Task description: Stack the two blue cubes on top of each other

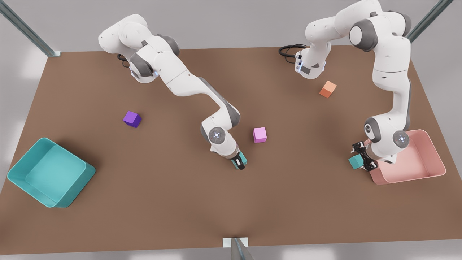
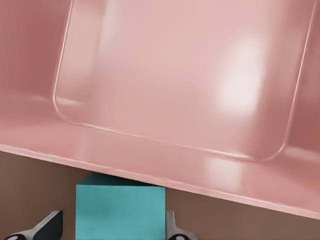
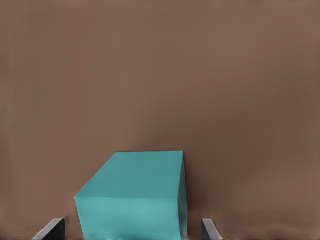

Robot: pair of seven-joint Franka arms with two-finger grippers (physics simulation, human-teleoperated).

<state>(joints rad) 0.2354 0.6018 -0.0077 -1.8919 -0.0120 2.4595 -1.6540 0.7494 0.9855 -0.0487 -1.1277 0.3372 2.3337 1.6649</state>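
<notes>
Two teal cubes (image 1: 356, 161) (image 1: 242, 157); one purple cube (image 1: 131, 119), one pink cube (image 1: 260, 134), one orange cube (image 1: 327, 89); two bins: teal bin (image 1: 21, 164), pink bin (image 1: 435, 155); two arms.

1. On the brown table (image 1: 180, 202), the right gripper (image 1: 238, 161) stood at one small matte teal cube (image 1: 242, 157) near the middle.
2. The left gripper (image 1: 362, 159) stood at the other teal cube (image 1: 355, 162), beside the pink bin (image 1: 435, 151), far right.
</notes>
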